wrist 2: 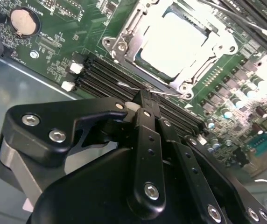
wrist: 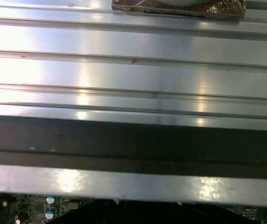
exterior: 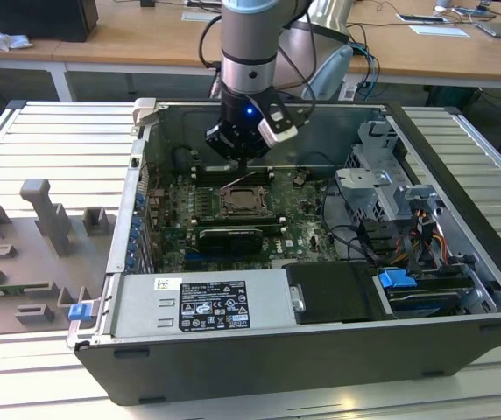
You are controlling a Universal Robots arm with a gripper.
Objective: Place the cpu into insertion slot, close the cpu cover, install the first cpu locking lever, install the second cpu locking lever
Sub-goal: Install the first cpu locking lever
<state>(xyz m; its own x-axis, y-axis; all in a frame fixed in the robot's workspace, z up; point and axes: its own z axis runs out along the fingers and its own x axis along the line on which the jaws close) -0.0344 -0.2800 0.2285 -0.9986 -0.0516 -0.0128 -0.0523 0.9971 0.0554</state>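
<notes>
While the ribbed metal counter (exterior: 23, 131) carries the open computer case (exterior: 321, 350), the arm reaches down into it over the green motherboard (exterior: 294, 214). The pincer (exterior: 242, 164) hangs just above the edge of the insertion slot (exterior: 243, 203) that is farther from the exterior camera.

In the second wrist view the slot sits just beyond the fingertips. The cpu cover (wrist 2: 124, 35) lies flat as a silver frame around it. The cpu (wrist 2: 180, 42) is seated inside, its pale top showing through the cut-out. Between socket and pincer run the long black memory slots (wrist 2: 101, 74).

A thin wire locking lever (wrist 2: 129, 86) sticks up at a slant from the socket's corner nearest the pincer. Its long axis slants over the memory slots and crosses the line of the fingers (wrist 2: 145, 135). The pincer's tip (wrist 2: 146, 98) meets that wire about midway along it, and the fingers look pressed together. Whether the wire is pinched between them or only touched cannot be told.

By this showing, the chip is in and the cover is down. The work appears to be at the lever nearest the pincer.
</notes>
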